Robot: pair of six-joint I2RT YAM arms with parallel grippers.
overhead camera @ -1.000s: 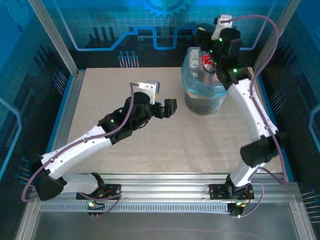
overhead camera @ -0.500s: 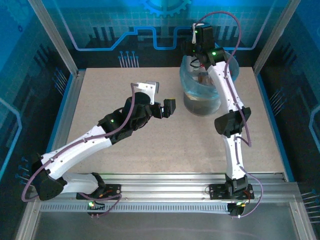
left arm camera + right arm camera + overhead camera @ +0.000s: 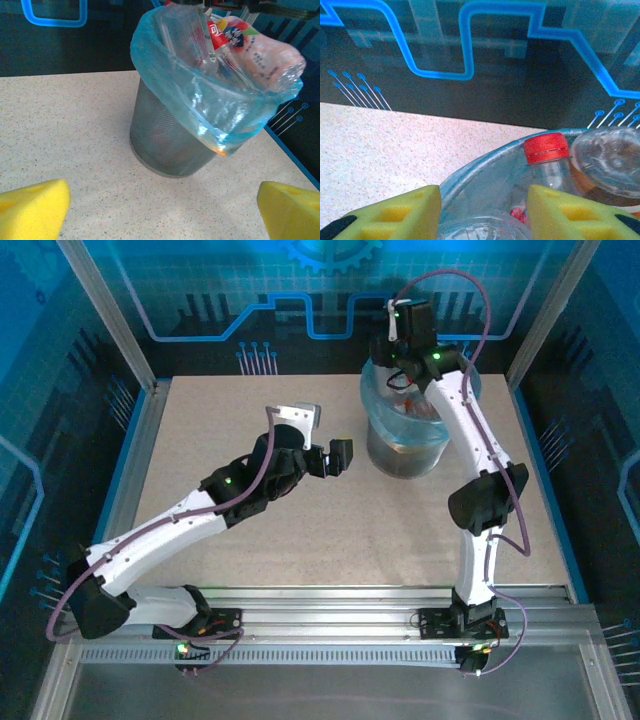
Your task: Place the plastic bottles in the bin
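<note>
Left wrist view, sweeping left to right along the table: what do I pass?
In order: yellow finger pad at the left edge → bin → yellow finger pad at the right edge.

— What is different on the right of the top view?
— The right arm [image 3: 472,430] is in a new pose. A second ago its elbow [image 3: 487,502] sits low at the right edge of the frame, with the forearm running up beside the bin [image 3: 400,452]. Now the elbow is higher and nearer the middle, and the forearm crosses the bin's right rim.
— And the wrist [image 3: 412,320]?
— It is further left. Earlier it is at the upper right of the bin; now it is above the far rim, so the right gripper [image 3: 398,348] hangs over the opening.
— Anything else?
— The purple cable [image 3: 445,273], earlier a wide sweep toward the right, now arches in a tighter loop at the top.
</note>
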